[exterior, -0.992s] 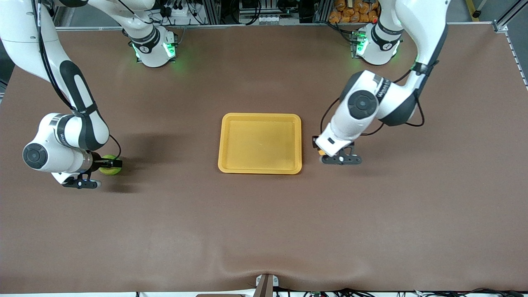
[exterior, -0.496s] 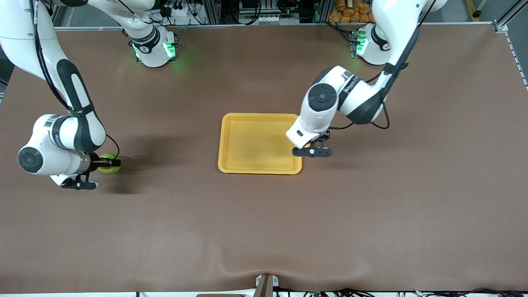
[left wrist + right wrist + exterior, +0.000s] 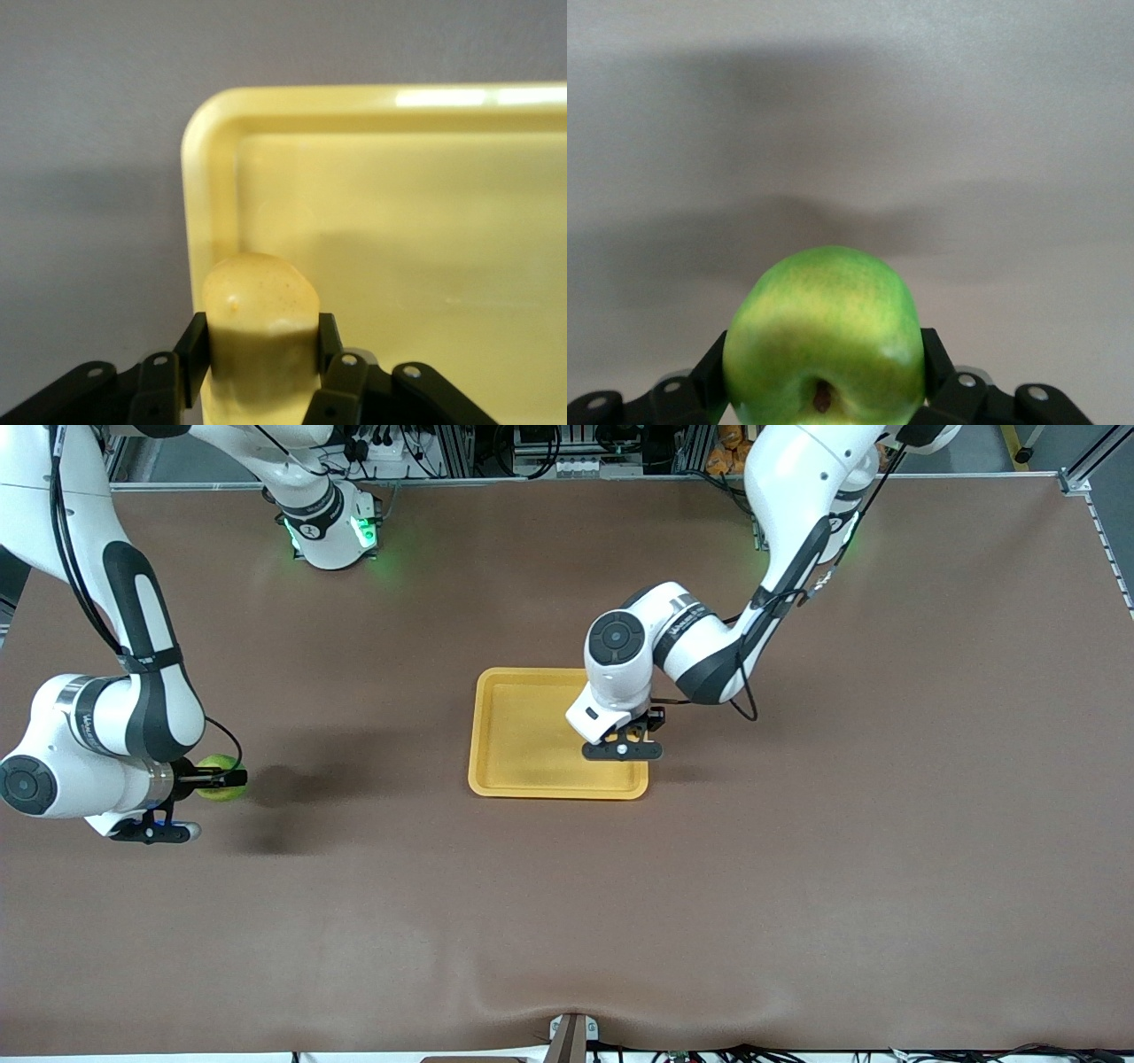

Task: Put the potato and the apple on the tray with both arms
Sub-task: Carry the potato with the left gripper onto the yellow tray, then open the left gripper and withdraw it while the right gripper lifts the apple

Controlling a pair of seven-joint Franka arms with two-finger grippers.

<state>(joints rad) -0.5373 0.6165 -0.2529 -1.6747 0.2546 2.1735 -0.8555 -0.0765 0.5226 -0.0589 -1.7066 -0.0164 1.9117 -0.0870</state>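
Under your left claw [image 3: 640, 731], which grips the potato [image 3: 260, 329], only the tray [image 3: 532, 775] rim stands in the way. Between your right claw [image 3: 215, 779], gripping the apple [image 3: 825, 343], and that tray lies bare worktop [image 3: 354, 868].

A brown mat-covered surface [image 3: 567, 886] filled nearly the whole front frame. Along the top edge ran a metal frame with tangled cables [image 3: 540, 447], and orange packets [image 3: 725, 450] sat piled at upper right of centre.
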